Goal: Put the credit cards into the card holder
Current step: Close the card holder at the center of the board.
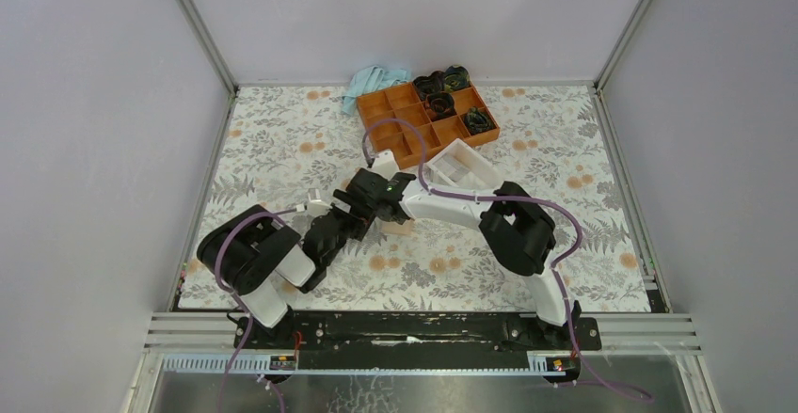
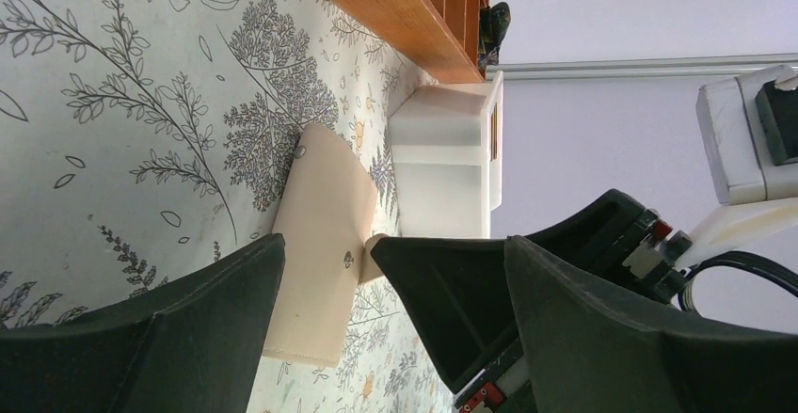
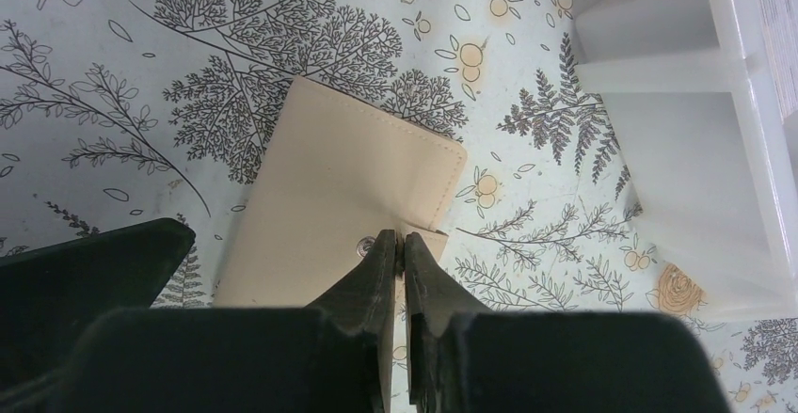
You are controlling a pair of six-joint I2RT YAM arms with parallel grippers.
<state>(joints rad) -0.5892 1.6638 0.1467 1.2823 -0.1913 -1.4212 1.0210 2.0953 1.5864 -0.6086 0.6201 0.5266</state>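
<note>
Enclosing floral tabletop [image 1: 273,150]: plain grey walls [image 1: 94,103].

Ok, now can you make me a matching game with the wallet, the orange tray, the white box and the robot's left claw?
Things:
1. card holder
2. orange tray
3. white bin
4. left gripper

What goes with each:
a. black things in some of its compartments
b. jaws wide open, holding nothing
c. right gripper pinching its small tab
d. sits next to the orange tray

Pairs: 1-c, 2-a, 3-d, 4-b
</note>
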